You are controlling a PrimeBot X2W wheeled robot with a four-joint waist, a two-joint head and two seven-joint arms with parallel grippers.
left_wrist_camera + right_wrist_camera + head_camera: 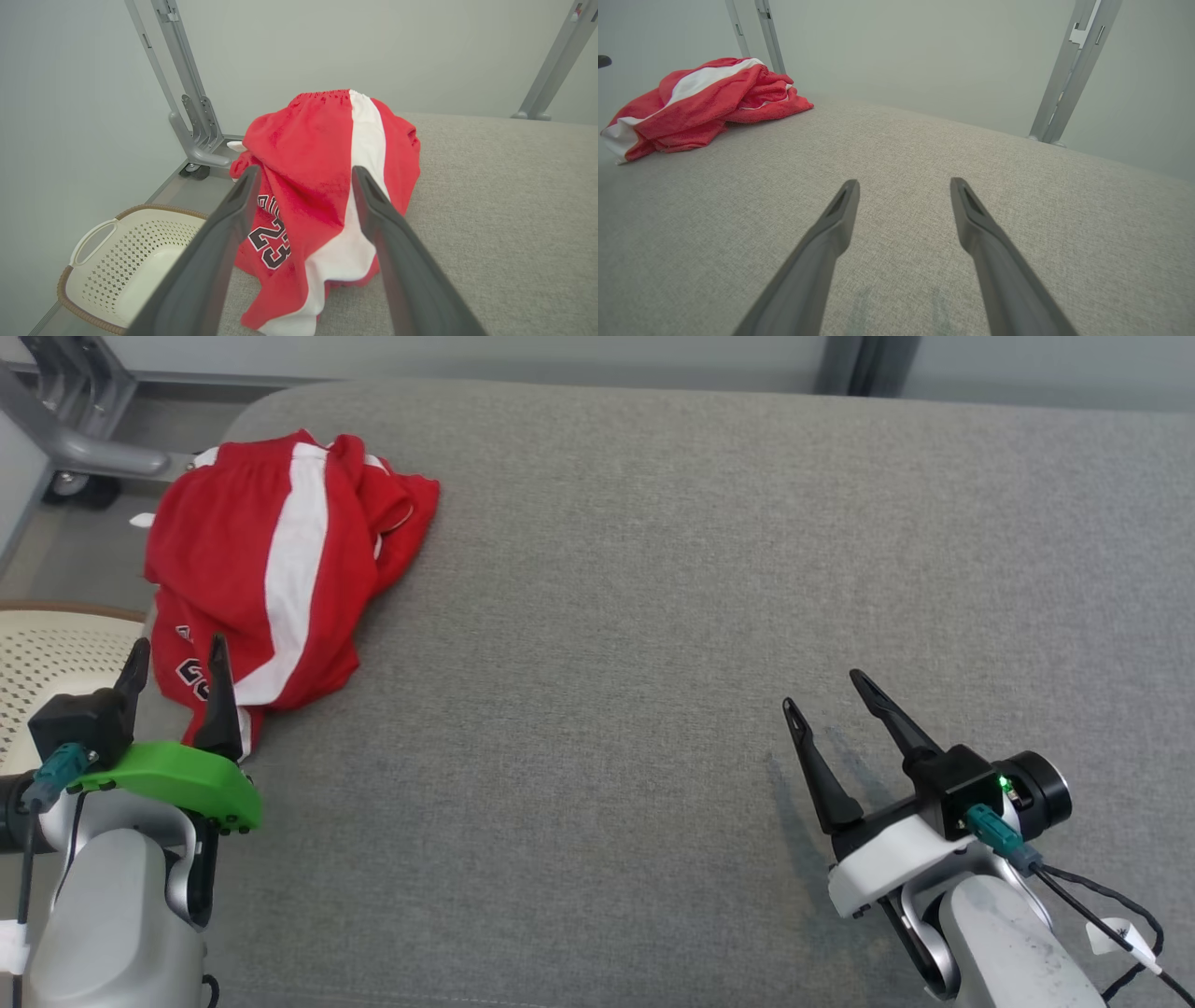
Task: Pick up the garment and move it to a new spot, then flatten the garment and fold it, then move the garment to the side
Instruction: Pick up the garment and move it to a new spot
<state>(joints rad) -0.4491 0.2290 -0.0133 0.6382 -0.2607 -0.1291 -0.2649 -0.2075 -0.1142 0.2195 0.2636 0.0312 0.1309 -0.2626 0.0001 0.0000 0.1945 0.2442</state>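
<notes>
The garment (280, 560) is a pair of red shorts with a white side stripe and a printed number, lying crumpled at the far left corner of the grey padded surface (653, 616). My left gripper (179, 651) hovers open just short of its near edge, fingers pointing at it. In the left wrist view the garment (317, 186) fills the gap ahead of the left gripper (306, 175), which holds nothing. My right gripper (822, 689) stands open over bare fabric at the lower right. In the right wrist view the garment (700, 102) lies far to the left of the right gripper (903, 184).
A cream perforated laundry basket (126, 261) with a brown rim sits on the floor left of the surface, below its edge; it also peeks in as the basket (47, 663) in the head view. A grey metal frame on a caster (75, 448) stands behind the left corner.
</notes>
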